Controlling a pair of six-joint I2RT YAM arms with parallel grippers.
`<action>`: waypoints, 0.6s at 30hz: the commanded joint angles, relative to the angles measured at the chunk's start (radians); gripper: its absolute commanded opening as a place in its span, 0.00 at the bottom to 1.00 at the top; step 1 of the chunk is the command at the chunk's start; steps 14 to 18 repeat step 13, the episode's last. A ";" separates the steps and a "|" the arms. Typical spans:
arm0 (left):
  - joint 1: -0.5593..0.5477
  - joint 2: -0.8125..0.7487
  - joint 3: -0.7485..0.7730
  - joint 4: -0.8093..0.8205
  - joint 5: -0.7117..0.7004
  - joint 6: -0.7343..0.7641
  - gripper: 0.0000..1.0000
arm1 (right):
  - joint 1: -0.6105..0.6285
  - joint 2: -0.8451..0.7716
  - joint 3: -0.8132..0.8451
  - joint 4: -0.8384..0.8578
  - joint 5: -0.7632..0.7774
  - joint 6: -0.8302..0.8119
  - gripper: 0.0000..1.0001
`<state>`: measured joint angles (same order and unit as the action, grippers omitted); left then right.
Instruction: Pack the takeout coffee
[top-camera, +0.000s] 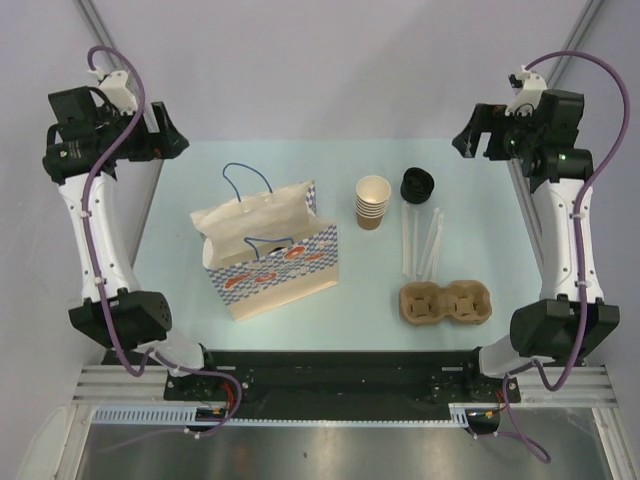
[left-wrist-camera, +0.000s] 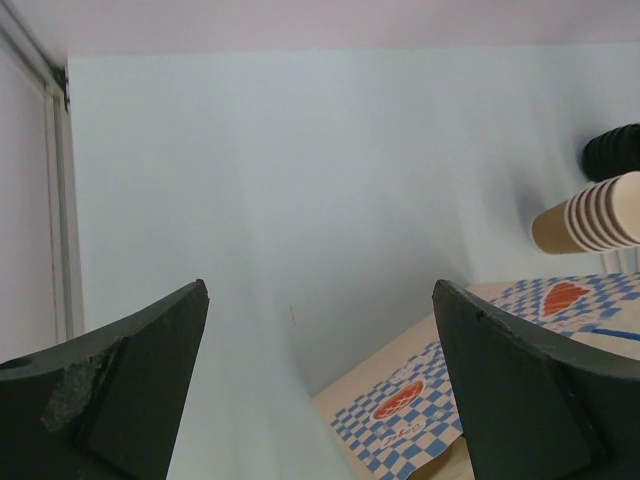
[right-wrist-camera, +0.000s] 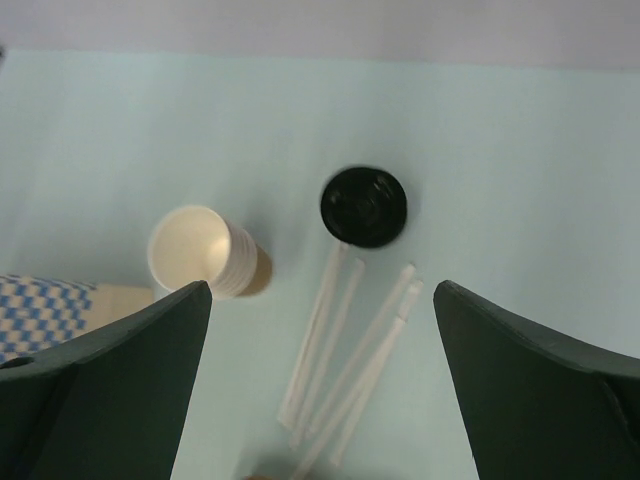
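Takeout coffee is nowhere in sight across all 3 views! There's no lidded cup on the table, only the lidless stack of cups, a stack of black lids just beside it, the straws and the cup carrier. My read: it has yet to go into the paper bag, left of centre with its blue handles up, but the bag's inside is hidden. Left gripper hangs high at the far left, jaws spread wide, nothing between them. Right gripper mirrors it at the far right, released and empty. To finish well, put the cups, lids, straws and carrier together, pack them into the bag, and steer clear of those handles so nothing tips.
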<state>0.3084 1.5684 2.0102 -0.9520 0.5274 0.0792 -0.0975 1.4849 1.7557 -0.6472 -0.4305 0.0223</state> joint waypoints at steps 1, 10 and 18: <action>0.003 0.025 -0.011 -0.079 -0.099 0.028 1.00 | -0.044 0.050 0.018 -0.158 0.004 -0.154 1.00; -0.078 -0.053 -0.159 -0.004 -0.214 0.099 0.99 | -0.073 0.071 0.016 -0.135 -0.011 -0.144 1.00; -0.080 -0.036 -0.120 0.001 -0.225 0.091 0.99 | -0.074 0.089 0.051 -0.141 -0.011 -0.148 1.00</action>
